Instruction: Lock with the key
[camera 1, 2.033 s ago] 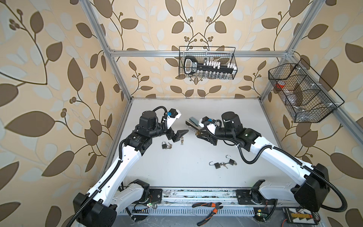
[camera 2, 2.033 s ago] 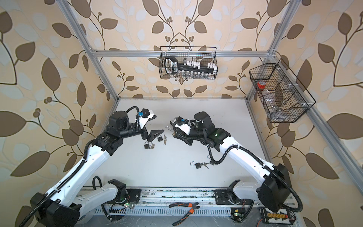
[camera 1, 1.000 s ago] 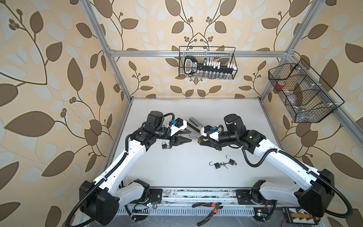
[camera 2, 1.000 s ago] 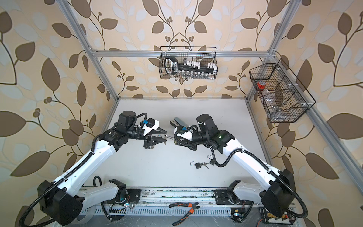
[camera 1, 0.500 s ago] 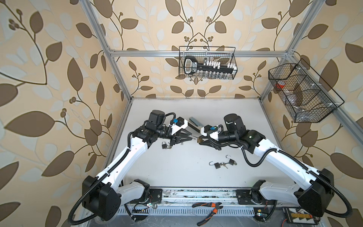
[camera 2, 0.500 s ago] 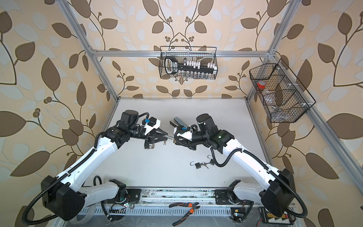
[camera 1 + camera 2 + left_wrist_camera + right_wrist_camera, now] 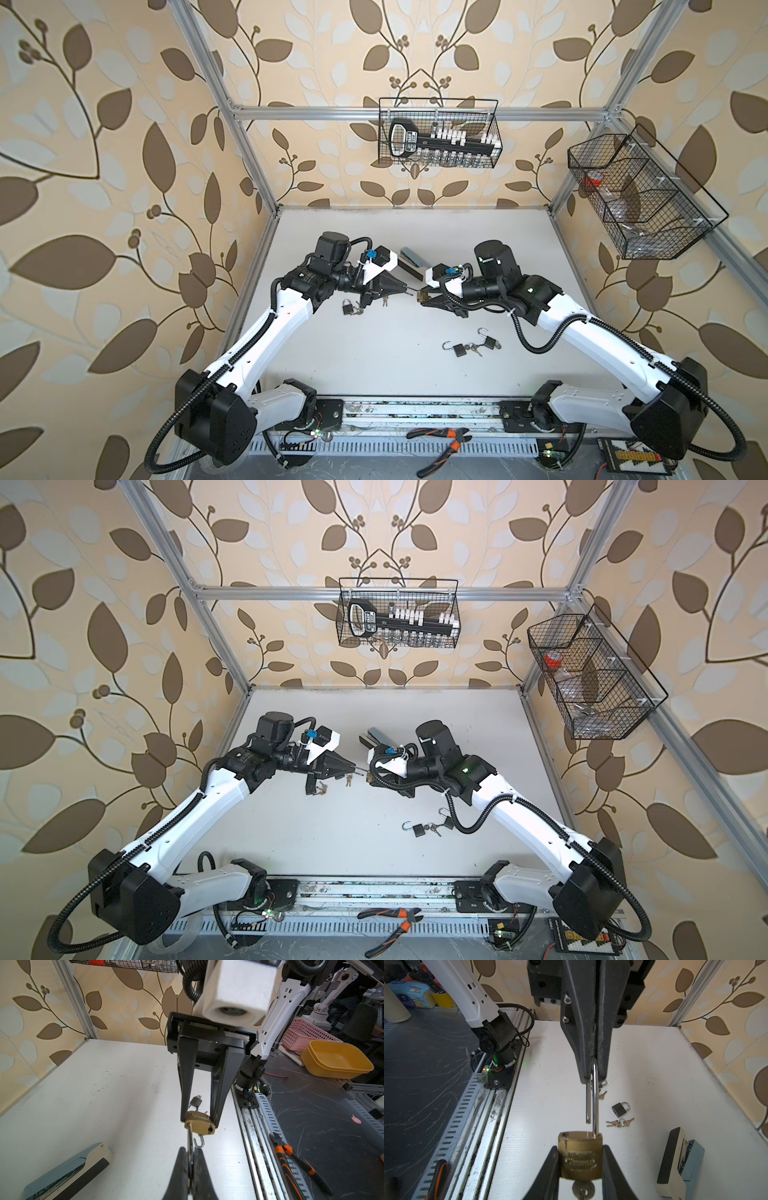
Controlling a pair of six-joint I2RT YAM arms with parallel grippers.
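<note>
While the brass padlock is clamped by its narrow edges in the right gripper, mid-air over the middle of the table, its shackle is pinched at the bow by the closed left gripper. Free leg is noted clear of the body, turned aside from its hole. Shackle is best swung about the seated leg until aligned, then pressed straight home, body held firm. Long axis is laid left-right: shackle leftward, key end rightward.

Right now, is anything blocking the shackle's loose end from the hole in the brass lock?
Nothing visible: only air lies between the shackle tip and the brass padlock in the right tool; the left tool pinches the shackle's bend.
</note>
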